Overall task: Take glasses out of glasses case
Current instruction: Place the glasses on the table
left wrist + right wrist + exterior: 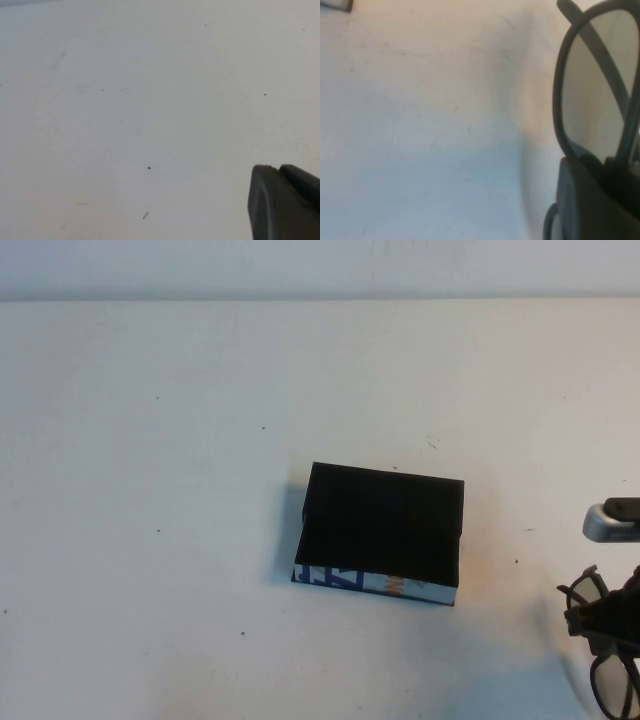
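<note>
Though set as a lifting-out job, looks from the high view to be near its end: finds the glasses case [380, 530] lying open at mid-table, white printed edge toward the robot, and the glasses [612, 687] out of it, well apart at the near right edge, clamped in the right gripper [600, 625]. Judges the next move to be a gentle lowering onto bare table, clear of the case, then a release, taking care not to twist the frame. Shows no left arm here. Moves to the left wrist view: catches only a dark tip of the left gripper [282, 205] over bare table, far from the work; cannot tell whether open or closed. Turns to the right wrist view: sees one lens and a temple arm rising from the right gripper's [605, 172] closed grip. Notes a white table [150, 540], matte, flecked with small dark specks, and a pale grey wall [320, 265] behind.
</note>
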Controlling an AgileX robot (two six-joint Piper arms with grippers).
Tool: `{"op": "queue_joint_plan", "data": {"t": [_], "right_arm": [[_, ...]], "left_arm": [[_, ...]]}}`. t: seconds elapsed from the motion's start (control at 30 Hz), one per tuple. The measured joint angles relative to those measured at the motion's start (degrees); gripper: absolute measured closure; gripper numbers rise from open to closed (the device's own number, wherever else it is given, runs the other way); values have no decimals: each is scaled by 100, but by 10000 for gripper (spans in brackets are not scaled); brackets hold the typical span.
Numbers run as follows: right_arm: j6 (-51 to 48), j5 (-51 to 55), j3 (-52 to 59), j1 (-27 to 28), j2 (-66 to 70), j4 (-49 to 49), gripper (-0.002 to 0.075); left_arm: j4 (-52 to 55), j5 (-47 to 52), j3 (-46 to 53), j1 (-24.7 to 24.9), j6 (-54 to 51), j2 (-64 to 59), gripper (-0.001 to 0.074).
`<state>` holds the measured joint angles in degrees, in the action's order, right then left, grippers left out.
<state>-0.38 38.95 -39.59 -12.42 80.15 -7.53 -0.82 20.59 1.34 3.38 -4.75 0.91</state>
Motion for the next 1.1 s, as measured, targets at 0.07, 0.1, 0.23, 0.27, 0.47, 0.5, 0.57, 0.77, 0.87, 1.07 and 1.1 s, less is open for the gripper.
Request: {"op": "queue_joint_plan", "data": {"t": [0.07,0.1,0.23,0.27,0.47,0.5,0.57,0.77,0.87,1.07,1.1], "right_arm": [[0,-229,0,0,88,-23,675],[0,-371,0,0,145,-80,675],[0,-871,0,0,303,-400,675],[0,-965,0,0,357,-491,675],[0,-1135,0,0,648,-554,655],[0,-1165,0,0,689,-543,635],[0,-1230,0,0,725,-527,577],[0,-1068,-125,0,635,-472,443],[0,-946,-197,0,240,-435,462],[-21,-602,-210,0,-1343,168,602],[-30,-537,-210,0,-1596,271,636]], "left_arm": [[0,0,0,0,0,0,741],[0,0,0,0,0,0,741],[0,0,0,0,0,0,741],[0,0,0,0,0,0,741],[0,0,0,0,0,0,741],[0,0,0,0,0,0,741],[0,0,0,0,0,0,741],[0,0,0,0,0,0,741],[0,0,0,0,0,0,741],[0,0,0,0,0,0,741],[0,0,0,0,0,0,741]]}}
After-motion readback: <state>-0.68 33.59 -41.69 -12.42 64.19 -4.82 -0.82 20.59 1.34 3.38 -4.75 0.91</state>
